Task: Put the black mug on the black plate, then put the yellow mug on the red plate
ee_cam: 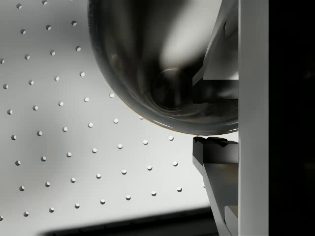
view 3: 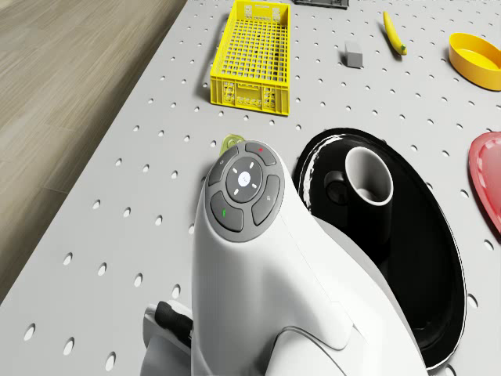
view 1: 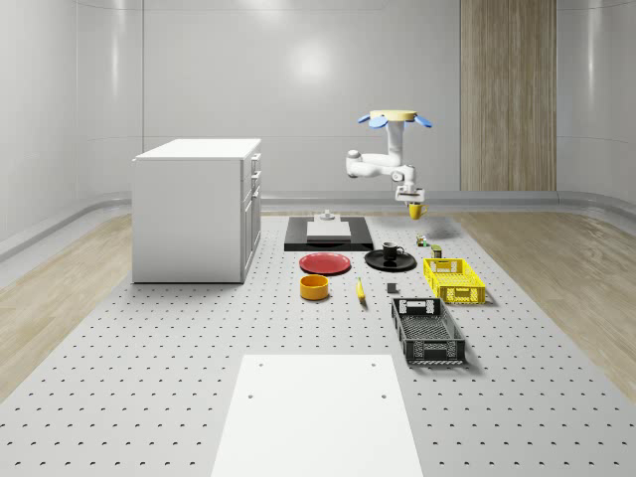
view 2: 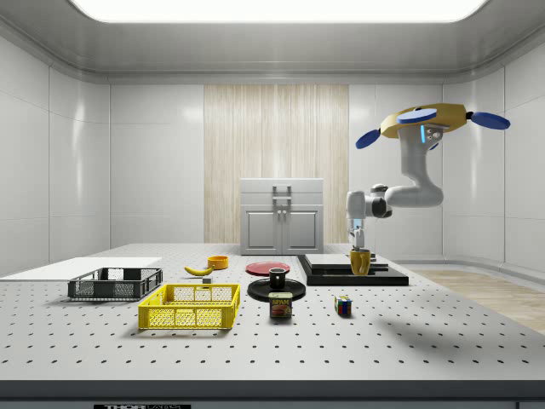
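Yellow mug (view 1: 415, 211) hangs gripped in the hand (view 1: 411, 202) of the hovering drone (view 1: 395, 119), above the table (view 1: 149, 338).

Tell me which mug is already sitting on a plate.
The black mug: it stands upright on the black plate. The yellow mug hangs in the end effector, above the table under the hovering drone.
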Controlling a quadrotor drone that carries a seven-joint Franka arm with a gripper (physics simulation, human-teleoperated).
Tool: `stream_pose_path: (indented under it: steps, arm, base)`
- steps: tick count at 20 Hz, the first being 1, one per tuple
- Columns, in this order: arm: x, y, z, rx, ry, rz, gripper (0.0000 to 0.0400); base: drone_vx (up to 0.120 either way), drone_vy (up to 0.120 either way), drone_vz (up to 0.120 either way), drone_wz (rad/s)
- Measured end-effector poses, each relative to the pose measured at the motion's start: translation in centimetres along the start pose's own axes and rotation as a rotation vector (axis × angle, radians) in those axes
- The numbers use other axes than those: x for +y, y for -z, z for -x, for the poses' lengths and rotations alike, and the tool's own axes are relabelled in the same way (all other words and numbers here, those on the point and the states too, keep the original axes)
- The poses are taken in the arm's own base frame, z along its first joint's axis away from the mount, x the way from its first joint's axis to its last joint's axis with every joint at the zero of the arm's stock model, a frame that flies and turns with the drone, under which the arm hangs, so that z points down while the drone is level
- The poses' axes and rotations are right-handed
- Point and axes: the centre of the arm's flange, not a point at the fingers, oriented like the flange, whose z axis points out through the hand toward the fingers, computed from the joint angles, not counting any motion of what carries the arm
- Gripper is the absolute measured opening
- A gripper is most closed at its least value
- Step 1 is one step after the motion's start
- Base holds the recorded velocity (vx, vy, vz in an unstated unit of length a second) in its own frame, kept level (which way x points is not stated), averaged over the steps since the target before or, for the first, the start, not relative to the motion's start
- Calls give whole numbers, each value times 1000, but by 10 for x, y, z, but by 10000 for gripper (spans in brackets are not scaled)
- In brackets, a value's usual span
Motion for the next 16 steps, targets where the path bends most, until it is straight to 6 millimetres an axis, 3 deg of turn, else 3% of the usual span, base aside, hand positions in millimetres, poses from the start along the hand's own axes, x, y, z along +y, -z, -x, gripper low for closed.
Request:
stream_pose_path:
  steps: [16]
  arm:
    - [0, 0, 0, 0, 0, 0, 99]
  base:
    - [120, -120, 0, 0]
